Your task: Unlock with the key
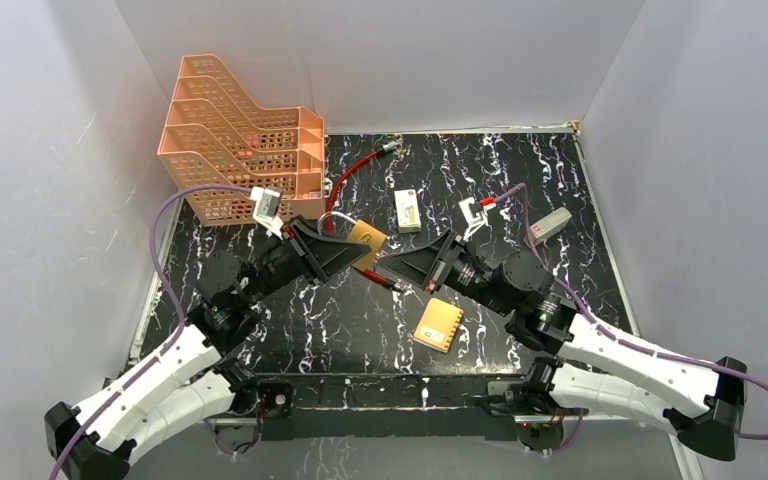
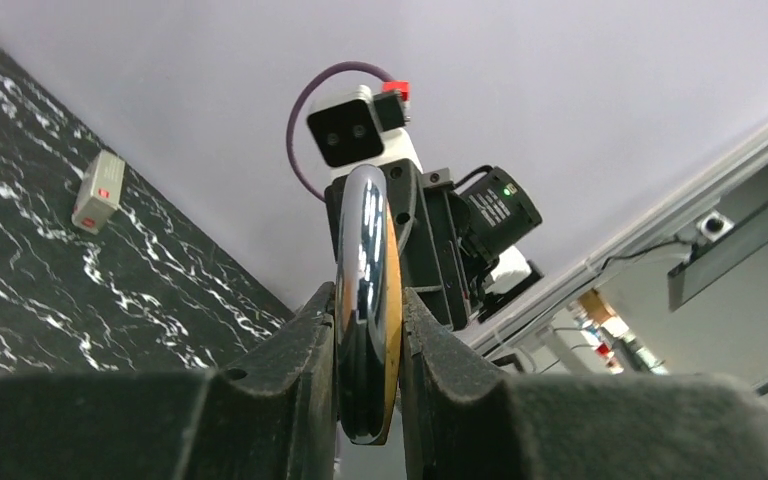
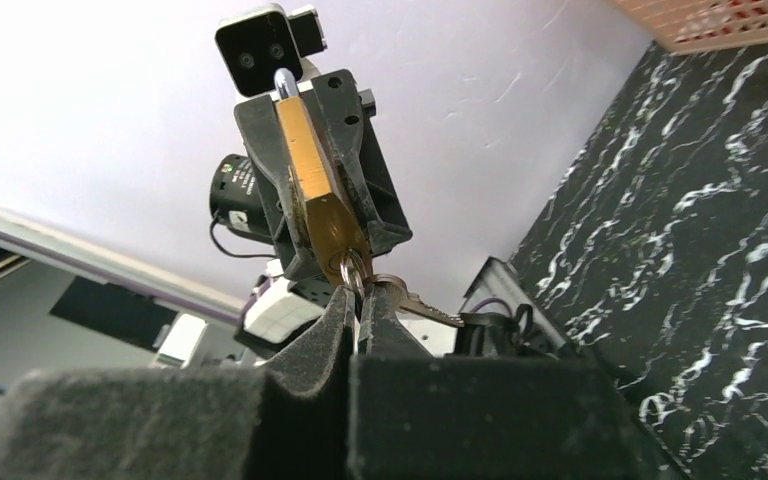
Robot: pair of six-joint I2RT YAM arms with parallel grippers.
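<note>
My left gripper (image 1: 355, 245) is shut on the brass padlock (image 1: 367, 238) and holds it above the table, its steel shackle (image 1: 334, 221) pointing back left. In the left wrist view the padlock (image 2: 368, 300) stands edge-on between the pads. My right gripper (image 1: 382, 265) meets the padlock's bottom end. In the right wrist view it (image 3: 358, 300) is shut on the key, which is mostly hidden between the pads. A key ring (image 3: 352, 268) shows at the padlock (image 3: 312, 185), and a thin silvery key (image 3: 425, 308) on the ring sticks out to the right.
A red cable lies on the table beneath the padlock, one metal end (image 1: 390, 283) below my grippers. A small orange notebook (image 1: 439, 323) lies near the front. Two white boxes (image 1: 407, 210) (image 1: 550, 225) lie behind. An orange rack (image 1: 235, 150) stands back left.
</note>
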